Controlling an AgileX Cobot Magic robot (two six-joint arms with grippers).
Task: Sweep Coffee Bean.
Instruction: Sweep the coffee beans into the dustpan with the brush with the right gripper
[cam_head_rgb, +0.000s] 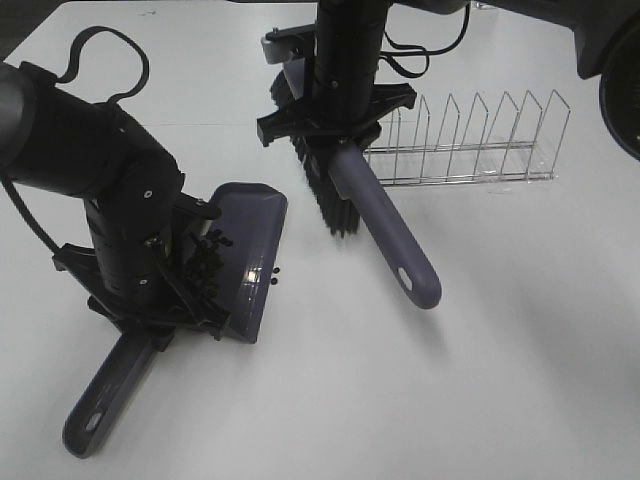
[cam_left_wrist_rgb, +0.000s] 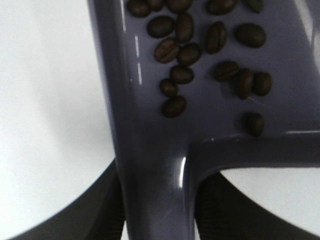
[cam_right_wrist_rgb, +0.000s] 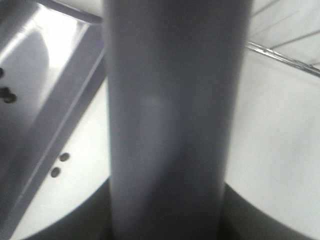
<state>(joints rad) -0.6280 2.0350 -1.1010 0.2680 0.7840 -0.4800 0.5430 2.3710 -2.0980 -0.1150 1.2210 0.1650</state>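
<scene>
White worktop (cam_head_rgb: 500, 350): left jaws pinch a purple plastic dustpan (cam_head_rgb: 262, 215) cradling dark oval coffee beans (cam_head_rgb: 205, 265), two lying off its lip; right jaws clamp a purple-handled black brush (cam_head_rgb: 390, 235); tilting risks spills.

My pincer (cam_right_wrist_rgb: 165, 227) is clamped on the purple-grey brush handle (cam_right_wrist_rgb: 170, 110), and it fills the middle of my view, blurred and very close, with my dark fingers (cam_right_wrist_rgb: 75, 225) showing on either side of it. Off to one side there's the glossy purple dustpan (cam_right_wrist_rgb: 55, 125), rim running slantwise, a couple of coffee beans (cam_right_wrist_rgb: 7, 95) inside it and two more loose on the white table (cam_right_wrist_rgb: 280, 150) just outside that rim. Across the handle, the thin rods of a wire rack (cam_right_wrist_rgb: 282, 54) cut the corner.
</scene>
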